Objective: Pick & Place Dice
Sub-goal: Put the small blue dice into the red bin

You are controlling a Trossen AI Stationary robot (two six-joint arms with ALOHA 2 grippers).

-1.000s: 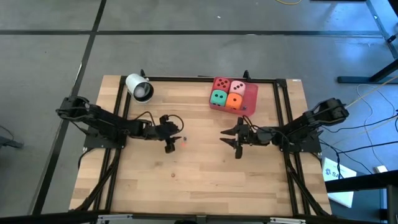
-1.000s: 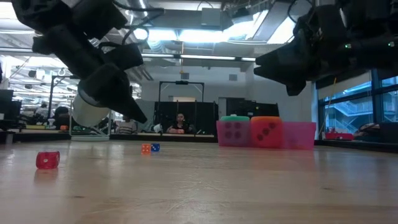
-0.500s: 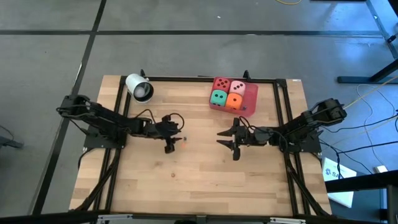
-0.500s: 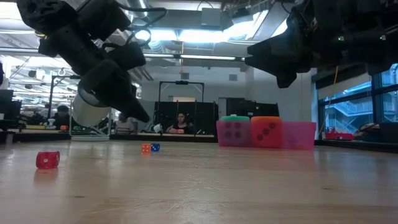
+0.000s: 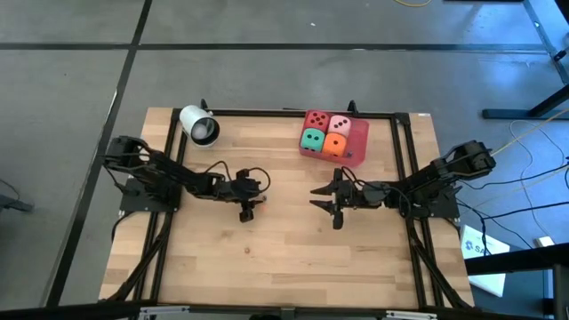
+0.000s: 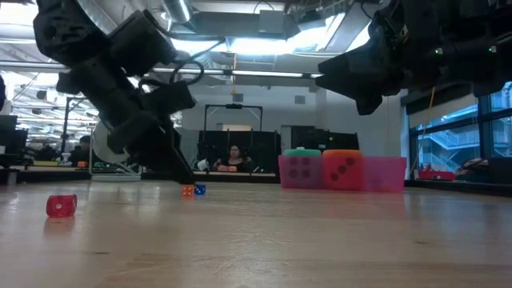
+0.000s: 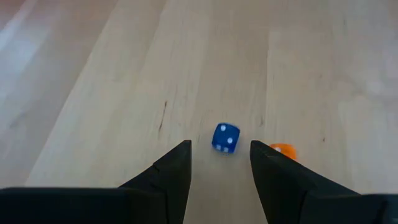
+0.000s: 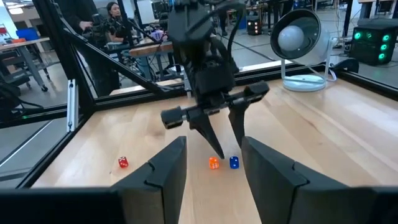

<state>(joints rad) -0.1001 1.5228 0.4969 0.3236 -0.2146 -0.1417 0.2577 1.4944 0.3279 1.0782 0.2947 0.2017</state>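
Left end effector (image 7: 219, 163), fingers apart, straddles blue die (image 7: 225, 137); right (image 8: 211, 163) waits open nearby.
Four dice (image 5: 324, 131) sit in tray (image 5: 358, 142); three small dice judged left.

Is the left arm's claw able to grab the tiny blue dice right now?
Probably yes. The left gripper hangs just over the small blue die with its fingers open, and the die sits in line with the gap. Only the small orange die lies close beside it, which might get bumped.
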